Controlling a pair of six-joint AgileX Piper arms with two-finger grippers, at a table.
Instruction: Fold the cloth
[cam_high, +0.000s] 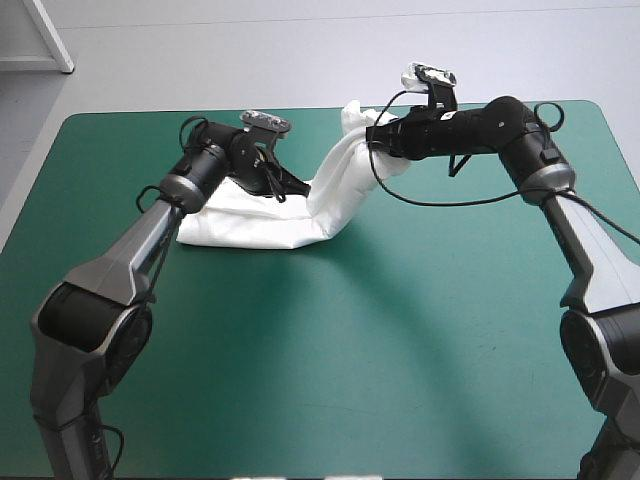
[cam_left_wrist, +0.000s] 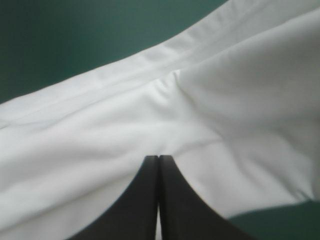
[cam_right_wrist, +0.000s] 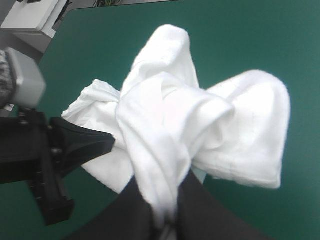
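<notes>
The white T-shirt (cam_high: 250, 225) lies partly flat on the teal-green cover at the table's far middle. One end rises in a twisted band to my right gripper (cam_high: 374, 138), held above the table. In the right wrist view the T-shirt (cam_right_wrist: 165, 115) bunches out from between the fingers of my right gripper (cam_right_wrist: 167, 220), which is shut on it. My left gripper (cam_high: 293, 186) hovers over the flat part beside the rising band. In its own view my left gripper (cam_left_wrist: 159, 159) has its fingers pressed together above the T-shirt (cam_left_wrist: 225, 125). The right wrist view also shows the left gripper (cam_right_wrist: 107, 142) near the cloth.
Bare teal-green cover (cam_high: 380, 340) stretches from the shirt to the table's near edge and to both sides. The far edge (cam_high: 320, 109) runs close behind the lifted cloth and the right gripper.
</notes>
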